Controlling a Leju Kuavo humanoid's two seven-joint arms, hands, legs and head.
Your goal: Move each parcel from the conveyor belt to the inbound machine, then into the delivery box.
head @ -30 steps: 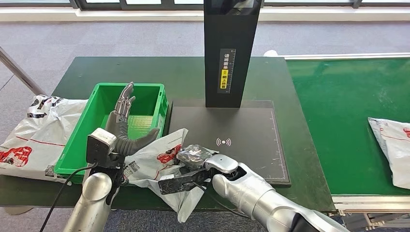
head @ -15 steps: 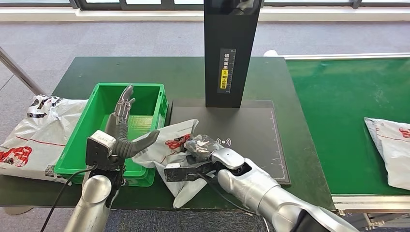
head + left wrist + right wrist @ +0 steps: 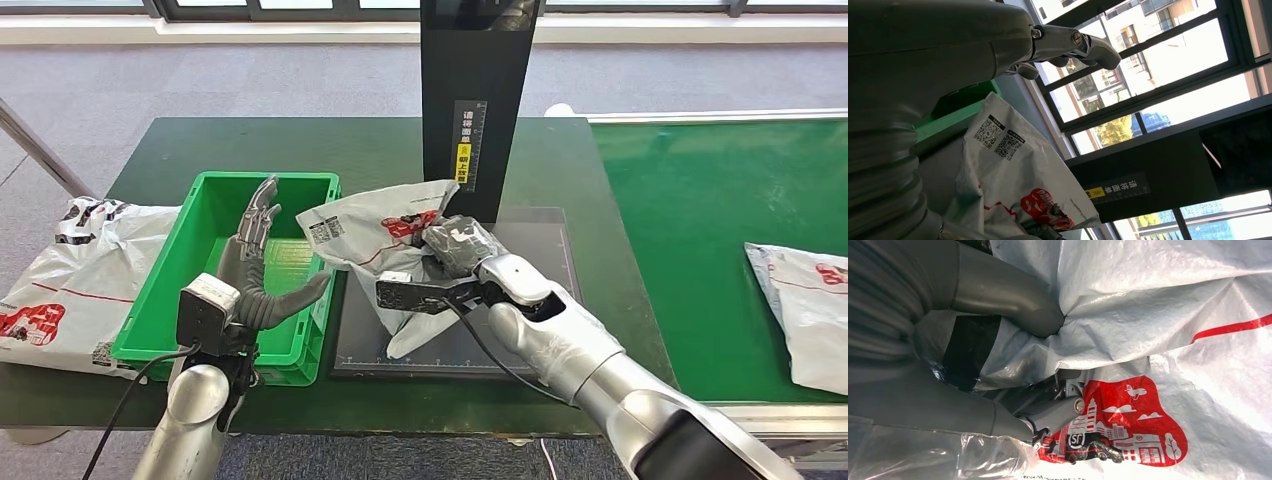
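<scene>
We grip the parcel (image 3: 375, 235) in our right hand (image 3: 455, 250) above the inbound machine (image 3: 470, 270), left hand (image 3: 255, 270) released; slack bag could snag the delivery box (image 3: 200, 215) rim.

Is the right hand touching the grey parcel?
Touching. The right wrist view shows the right hand with its fingers pressed into the grey parcel.

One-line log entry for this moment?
right hand grips parcel over scanner pad | left hand open over green box
</scene>
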